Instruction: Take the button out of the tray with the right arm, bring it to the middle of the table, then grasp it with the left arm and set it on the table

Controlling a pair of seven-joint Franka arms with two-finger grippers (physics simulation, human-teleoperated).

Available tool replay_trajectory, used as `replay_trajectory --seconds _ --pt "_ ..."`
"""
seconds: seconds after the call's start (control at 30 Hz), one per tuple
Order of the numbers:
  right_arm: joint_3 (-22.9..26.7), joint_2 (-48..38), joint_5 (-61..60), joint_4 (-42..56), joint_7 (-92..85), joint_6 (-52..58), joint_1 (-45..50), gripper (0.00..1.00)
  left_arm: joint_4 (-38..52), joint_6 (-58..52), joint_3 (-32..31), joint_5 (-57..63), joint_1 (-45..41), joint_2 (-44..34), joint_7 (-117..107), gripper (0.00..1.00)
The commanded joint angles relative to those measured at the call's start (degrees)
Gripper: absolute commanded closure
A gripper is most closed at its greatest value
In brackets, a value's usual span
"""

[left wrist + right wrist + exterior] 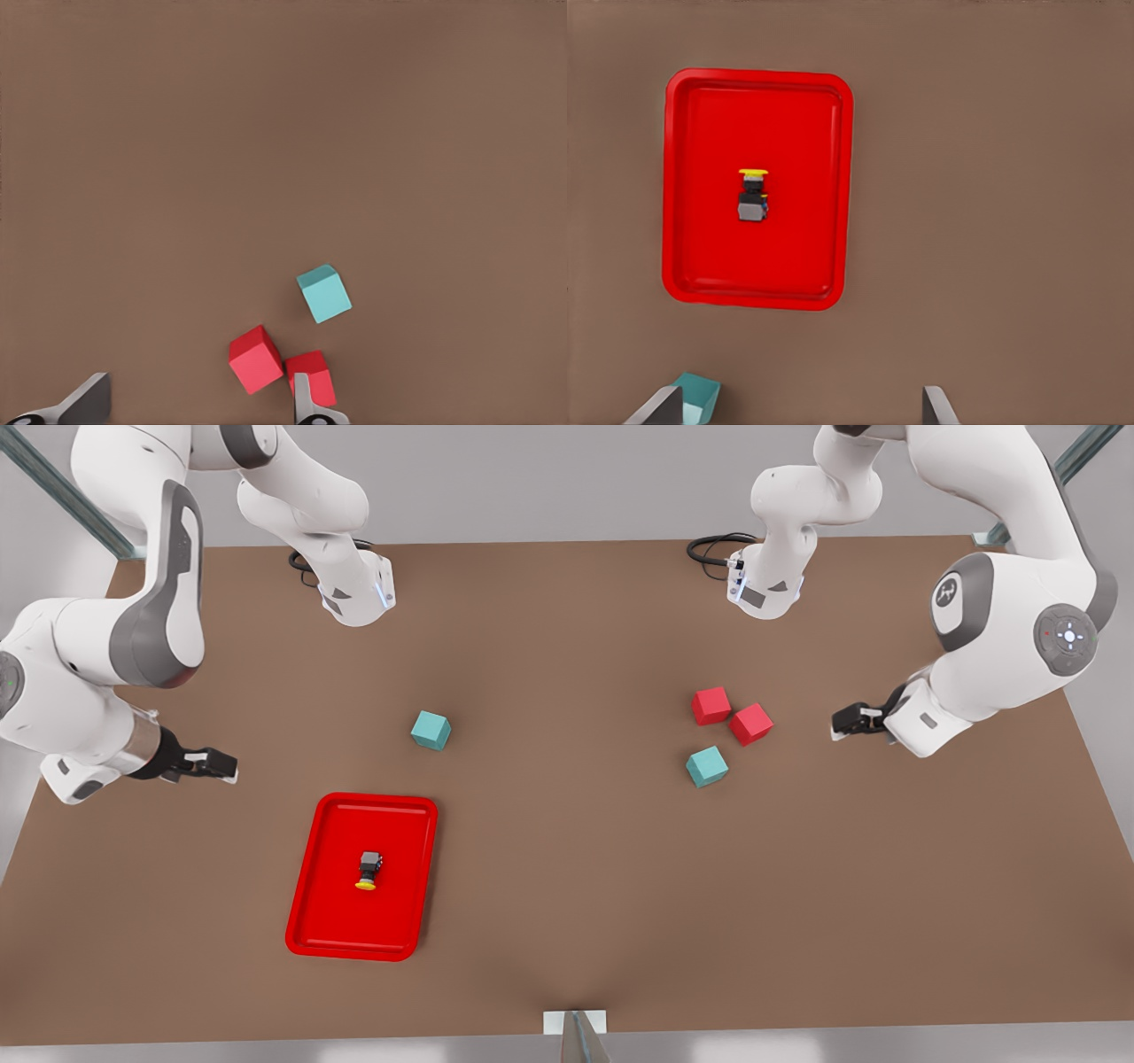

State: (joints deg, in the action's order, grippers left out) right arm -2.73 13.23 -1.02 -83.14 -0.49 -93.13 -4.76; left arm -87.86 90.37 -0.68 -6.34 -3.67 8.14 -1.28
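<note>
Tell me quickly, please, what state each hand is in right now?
Left hand: open, empty, beside the two small red cubes.
Right hand: open, empty, waiting beside the shallow bright red rectangular tray.

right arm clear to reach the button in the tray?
Probably yes. The button lies alone mid-tray; the right gripper, fingers open, hovers beside the tray with nothing between.

A broad matte brown surface (576, 886) spreads out under flat, even light, casting only soft shadows. Beyond its far edge runs a plain pale grey wall (549, 478). Slanted metal struts (62, 491) cross both upper corners, and a small pale bracket (574, 1023) sits at the near edge.
</note>
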Motion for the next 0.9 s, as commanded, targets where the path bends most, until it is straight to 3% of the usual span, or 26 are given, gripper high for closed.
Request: replay_trajectory --seconds 0.0,0.23,0.47,0.77,0.87 --pt "-0.1 -0.3 0.0 0.1 -0.3 -1.3 0.1 0.0 0.0 1.8 0.0 0.3 -0.5 0.0 -0.6 0.0" --pt "-1.0 0.2 -0.1 0.0 0.3 -1.7 5.8 0.0 4.8 1.9 -0.3 -0.6 -0.6 5.0 -1.2 0.0" --pt "-1.0 8.9 -0.8 0.7 0.2 -3.8 11.7 0.0 4.5 -0.9 -0.4 0.2 -2.5 7.0 -1.6 0.0" --pt "-0.9 17.4 1.0 3.6 30.6 -18.0 13.7 0.0 4.8 -0.5 -0.4 0.3 -3.2 7.8 -1.6 0.0" --pt "-0.9 18.4 0.8 3.0 31.0 -17.6 14.2 0.0 4.8 -0.3 -0.4 0.3 -3.4 8.5 -1.6 0.0"
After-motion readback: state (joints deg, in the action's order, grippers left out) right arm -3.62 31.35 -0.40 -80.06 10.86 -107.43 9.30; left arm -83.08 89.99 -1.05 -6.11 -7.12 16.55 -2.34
